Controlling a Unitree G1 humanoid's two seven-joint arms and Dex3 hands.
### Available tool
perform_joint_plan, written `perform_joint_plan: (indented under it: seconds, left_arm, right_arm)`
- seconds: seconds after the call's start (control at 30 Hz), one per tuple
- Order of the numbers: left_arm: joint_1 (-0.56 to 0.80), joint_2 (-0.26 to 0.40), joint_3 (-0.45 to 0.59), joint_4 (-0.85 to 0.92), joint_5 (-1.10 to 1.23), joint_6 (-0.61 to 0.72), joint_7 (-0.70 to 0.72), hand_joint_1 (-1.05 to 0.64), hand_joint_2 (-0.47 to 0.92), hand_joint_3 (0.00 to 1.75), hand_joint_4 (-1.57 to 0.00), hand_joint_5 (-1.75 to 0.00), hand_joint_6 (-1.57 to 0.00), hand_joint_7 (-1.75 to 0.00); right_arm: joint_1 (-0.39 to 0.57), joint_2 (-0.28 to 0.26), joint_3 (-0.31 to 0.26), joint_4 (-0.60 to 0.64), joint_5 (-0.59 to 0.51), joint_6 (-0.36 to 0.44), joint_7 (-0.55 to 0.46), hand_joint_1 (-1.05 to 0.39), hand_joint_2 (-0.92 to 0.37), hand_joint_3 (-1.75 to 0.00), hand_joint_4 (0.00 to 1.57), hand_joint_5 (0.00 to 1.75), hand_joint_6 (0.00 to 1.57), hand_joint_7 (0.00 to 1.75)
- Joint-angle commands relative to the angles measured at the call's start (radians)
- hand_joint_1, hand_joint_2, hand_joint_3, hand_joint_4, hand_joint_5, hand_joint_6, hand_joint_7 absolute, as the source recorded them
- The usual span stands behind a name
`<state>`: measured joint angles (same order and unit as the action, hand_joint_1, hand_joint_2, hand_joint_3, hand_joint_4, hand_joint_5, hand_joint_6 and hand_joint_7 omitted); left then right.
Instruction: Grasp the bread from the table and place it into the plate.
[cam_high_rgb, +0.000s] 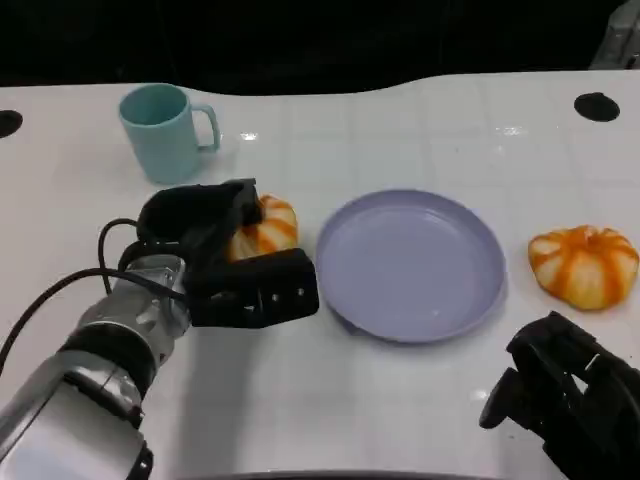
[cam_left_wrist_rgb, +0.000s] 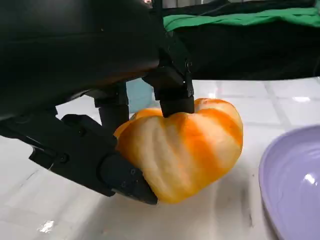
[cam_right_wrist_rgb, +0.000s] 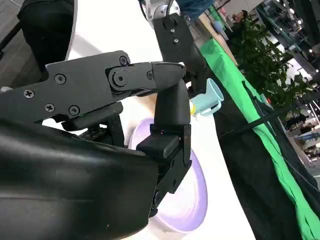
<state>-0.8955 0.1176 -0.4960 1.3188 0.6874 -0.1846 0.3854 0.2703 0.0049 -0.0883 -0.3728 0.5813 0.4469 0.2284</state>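
Note:
An orange-and-white striped bread roll (cam_high_rgb: 265, 228) lies just left of the lilac plate (cam_high_rgb: 410, 265). My left hand (cam_high_rgb: 225, 260) grips it, fingers over its top and thumb against its near side. In the left wrist view the roll (cam_left_wrist_rgb: 185, 150) is pinched between a fingertip above and the thumb below, right beside the plate's rim (cam_left_wrist_rgb: 295, 185); I cannot tell whether it is off the table. My right hand (cam_high_rgb: 560, 395) hovers over the table's near right, holding nothing, its fingers (cam_right_wrist_rgb: 167, 125) reaching toward the plate (cam_right_wrist_rgb: 195, 195).
A second striped roll (cam_high_rgb: 583, 264) lies right of the plate. A light teal mug (cam_high_rgb: 160, 132) stands behind my left hand, handle to the right. Black round holes (cam_high_rgb: 596, 106) mark the white table's far corners.

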Motion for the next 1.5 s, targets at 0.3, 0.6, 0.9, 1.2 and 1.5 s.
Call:
perform_joint_plan:
  seconds: [0.3,0.6,0.9,1.2,1.5]
  left_arm:
    - [-0.093,0.002,0.134,-0.066,-0.147,-0.065,-0.071,-0.21,0.66,0.74,-0.87,-1.75,-0.6,-1.75]
    - [-0.184,-0.026,0.091,-0.131,-0.126,-0.132,-0.206,-0.18,0.55,0.98,-0.9,-1.75,-0.69,-1.75]
    - [-0.246,-0.09,0.039,-0.129,-0.103,-0.131,-0.335,-0.18,0.53,0.96,-0.89,-1.75,-0.71,-1.75]
    - [-0.27,-0.162,-0.022,-0.085,-0.05,-0.079,-0.362,-0.22,0.65,0.78,-0.83,-1.75,-0.7,-1.6]
    - [-0.275,-0.202,-0.053,-0.042,-0.027,0.001,-0.4,-0.25,0.92,0.29,-0.73,-1.44,-0.87,-0.32]
  right_arm:
    - [-0.01,-0.008,-0.009,-0.003,0.01,0.0,-0.001,-0.52,-0.92,-0.18,0.62,1.75,0.55,1.53]
    - [-0.01,0.003,-0.004,-0.002,0.009,0.004,-0.014,-0.52,-0.92,-0.18,0.63,1.75,0.56,1.53]
    - [-0.004,0.007,0.007,-0.01,0.002,-0.004,-0.012,-0.52,-0.92,-0.18,0.63,1.75,0.55,1.53]
    - [0.001,0.011,0.02,-0.018,-0.006,-0.007,-0.021,-0.52,-0.92,-0.2,0.62,1.75,0.53,1.52]
    - [0.006,0.019,0.029,-0.028,-0.011,-0.005,-0.031,-0.51,-0.92,-0.19,0.61,1.75,0.54,1.5]
